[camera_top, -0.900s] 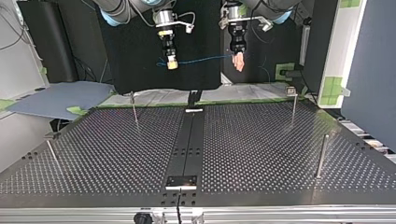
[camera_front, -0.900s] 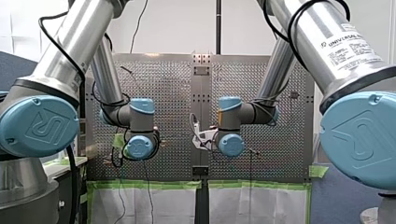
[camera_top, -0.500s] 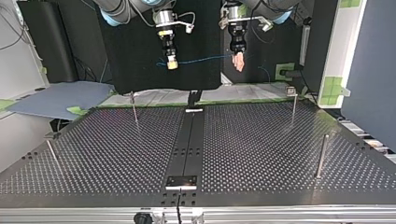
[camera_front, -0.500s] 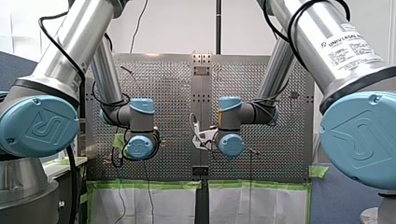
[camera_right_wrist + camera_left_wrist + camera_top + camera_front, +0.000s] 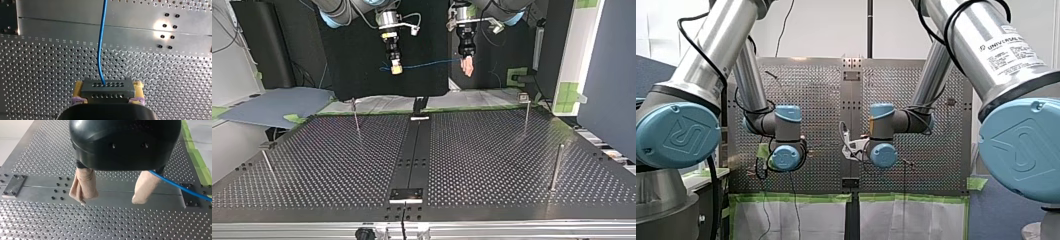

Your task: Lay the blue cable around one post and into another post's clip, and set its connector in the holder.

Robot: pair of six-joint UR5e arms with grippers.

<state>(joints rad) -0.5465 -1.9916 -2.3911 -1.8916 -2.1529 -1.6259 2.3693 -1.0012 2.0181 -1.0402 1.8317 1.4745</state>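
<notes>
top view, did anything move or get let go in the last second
Nothing visibly changed. My right pincer is shut on the connector as before. The blue cable runs from it across to my left pincer, whose pads stand apart. Both arms hang where they were, above the far edge of the table.

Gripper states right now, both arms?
Left gripper: open, blue cable passing beside one finger.
Right gripper: shut on the connector.
</notes>
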